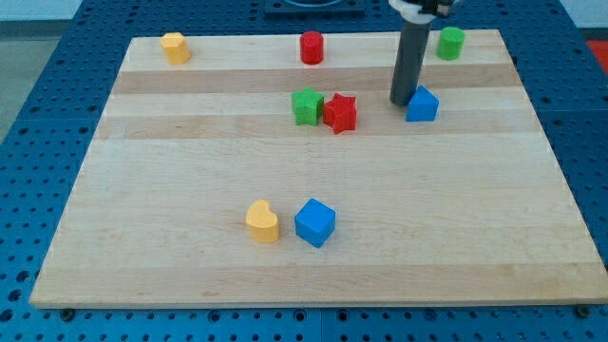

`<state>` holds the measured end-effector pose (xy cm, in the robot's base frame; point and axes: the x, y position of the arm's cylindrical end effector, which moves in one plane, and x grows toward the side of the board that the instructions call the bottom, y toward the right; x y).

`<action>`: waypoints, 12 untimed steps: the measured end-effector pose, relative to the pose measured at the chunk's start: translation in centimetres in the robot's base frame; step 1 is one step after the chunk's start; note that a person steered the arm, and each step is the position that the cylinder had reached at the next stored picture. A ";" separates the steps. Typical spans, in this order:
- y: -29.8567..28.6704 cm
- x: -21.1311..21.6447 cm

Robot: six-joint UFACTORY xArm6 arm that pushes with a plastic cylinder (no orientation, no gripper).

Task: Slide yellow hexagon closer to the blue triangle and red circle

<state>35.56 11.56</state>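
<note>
The yellow hexagon [175, 47] sits at the board's top left corner. The red circle [312, 47] stands at the top middle. The blue triangle [422, 104] lies at the upper right. My tip [403, 102] rests on the board just left of the blue triangle, touching or nearly touching it. The rod rises from there to the view's top. The yellow hexagon is far to the left of my tip, with the red circle between them.
A green star [306, 106] and a red star [340, 112] sit side by side in the upper middle. A green circle [450, 43] is at the top right. A yellow heart [262, 221] and a blue cube [314, 222] lie at the lower middle.
</note>
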 end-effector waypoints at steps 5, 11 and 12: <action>-11.5 1.1; -22.6 5.1; -21.2 4.9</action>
<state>40.49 -9.62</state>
